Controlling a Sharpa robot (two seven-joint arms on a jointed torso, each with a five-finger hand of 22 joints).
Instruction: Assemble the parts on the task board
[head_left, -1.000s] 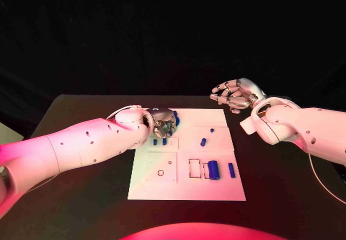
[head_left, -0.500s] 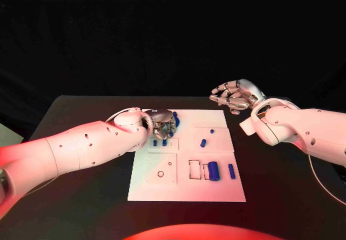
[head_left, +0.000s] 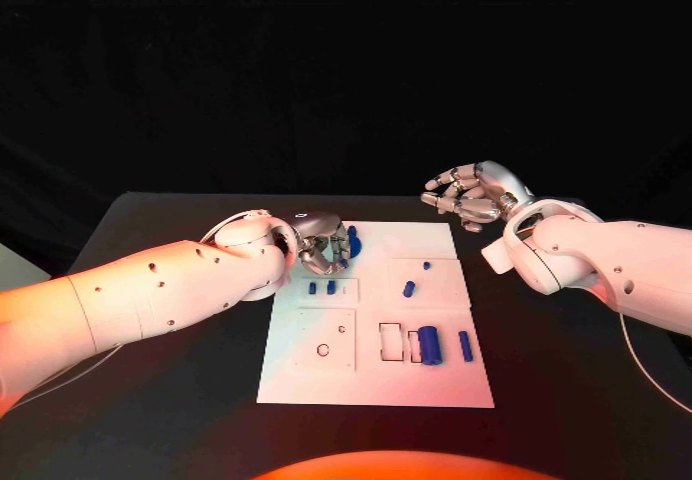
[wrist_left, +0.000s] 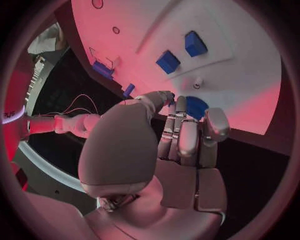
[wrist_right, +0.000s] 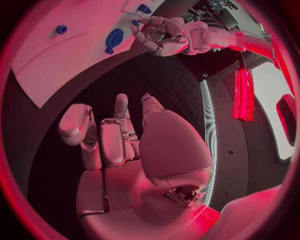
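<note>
The white task board (head_left: 375, 375) lies in the middle of the black table. A round blue part (head_left: 352, 241) (wrist_left: 196, 108) (wrist_right: 114, 37) sits at the board's far left corner. My left hand (head_left: 320, 247) (wrist_left: 181, 135) (wrist_right: 157, 34) hangs right beside it, fingers curled down, thumb and fingertips pinching a separate small blue part. Two small blue parts (head_left: 322, 288) (wrist_left: 167, 61) stand in sockets just in front of that hand. My right hand (head_left: 470, 194) (wrist_right: 119, 140) is raised off the board's far right corner, fingers loosely bent and apart, holding nothing.
A blue cylinder (head_left: 428, 343) and a thin blue bar (head_left: 464, 344) lie on the board's near right. Two more small blue parts (head_left: 408, 289) sit mid-right. A small white peg (wrist_left: 198, 82) stands near the round part. Bare black table (head_left: 577, 380) surrounds the board.
My left hand has stayed at the round blue part, its fingers shifting only slightly, while its forearm has swung a little. The right hand has barely moved.
</note>
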